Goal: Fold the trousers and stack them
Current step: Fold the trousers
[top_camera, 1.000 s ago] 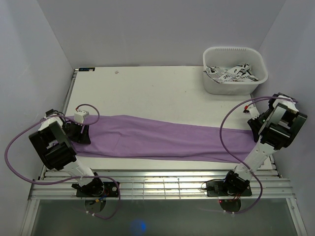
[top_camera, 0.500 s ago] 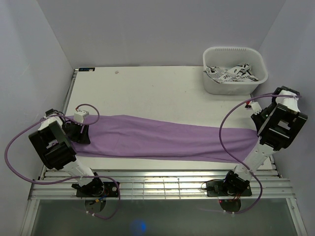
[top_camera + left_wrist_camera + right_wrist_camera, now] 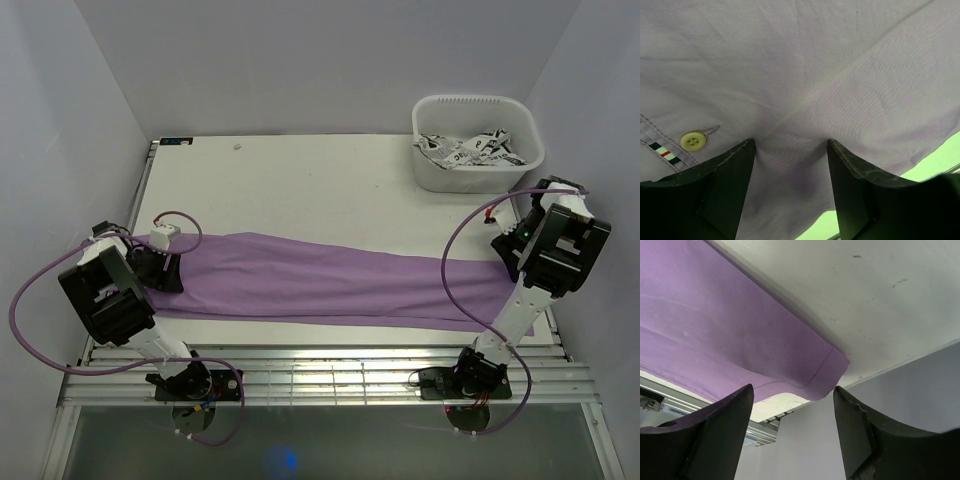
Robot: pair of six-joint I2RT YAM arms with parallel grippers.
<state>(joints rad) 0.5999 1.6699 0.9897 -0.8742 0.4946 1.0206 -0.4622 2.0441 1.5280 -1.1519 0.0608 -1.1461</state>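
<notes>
The trousers (image 3: 320,285) are lying stretched in 1 long band across the near part of the table (image 3: 300,180), with the waist end at the left and the leg ends at the right. The 2 legs appear to be lying 1 on the other, though the overhead view is not showing the layers separately.

The left gripper (image 3: 790,145) is standing with its jaws spread. Its tips appear to be touching the cloth beside the waist button (image 3: 693,140) and a small striped tag (image 3: 665,152). Creases are radiating from the gap between the tips, but the jaws are not pinching anything.

The right gripper (image 3: 792,390) is likewise standing with its jaws spread and nothing between them. It is hovering above the stitched hem (image 3: 815,371) at the corner of the leg end, near the table's right edge.

Handling judgement:
- The fabric is looking thin, soft and light.
- It is offering no stiffness, so it will be sagging from any single grip point.
- It is likely to be sliding easily over the smooth table.
- Breakage is not a concern.

The best hold points appear to be the waist corner on the left and the hem corner on the right. Pinching all layers together there is advisable, so that no lower layer is trailing.

A white tub (image 3: 478,172) holding crumpled printed material is sitting at the far right corner, well apart from the trousers.
</notes>
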